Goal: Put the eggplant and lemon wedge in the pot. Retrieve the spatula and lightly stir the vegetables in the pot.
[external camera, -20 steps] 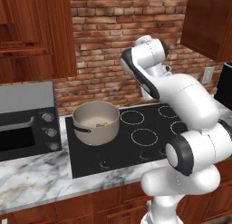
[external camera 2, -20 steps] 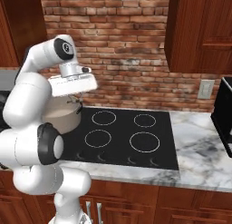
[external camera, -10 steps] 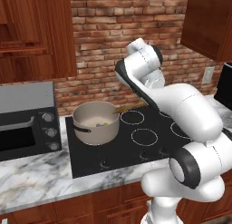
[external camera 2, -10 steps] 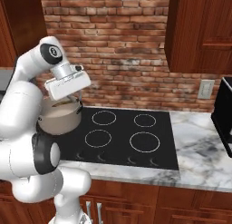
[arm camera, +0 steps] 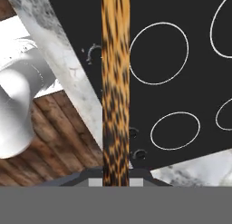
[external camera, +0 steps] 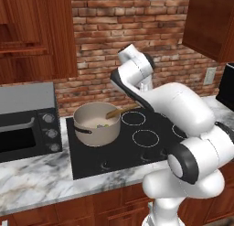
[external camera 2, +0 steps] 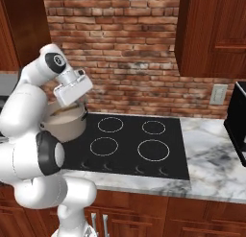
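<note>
The beige-grey pot (external camera: 93, 131) stands on the cooktop's back left burner, and it is also in the right base view (external camera 2: 67, 126). My gripper (arm camera: 115, 173) is shut on the wooden spatula (arm camera: 115, 82), whose handle runs straight up the hand view. From the left the spatula (external camera: 116, 112) slants down over the pot's rim into it, and my hand hangs just right of the pot. A tiny yellow-green speck, the lemon wedge (external camera: 106, 126), lies on the pot's pale floor. The eggplant is hidden.
The black cooktop (external camera: 146, 152) fills the middle of the marble counter (external camera: 36, 188). A grey toaster oven (external camera: 25, 124) stands close left of the pot. A dark appliance (external camera 2: 238, 128) sits at the far right. Brick wall and wooden cabinets close off the back.
My arm has swung left from above the middle burners to the pot, carrying the spatula so that its end now reaches over the rim. The pot has stayed put.
</note>
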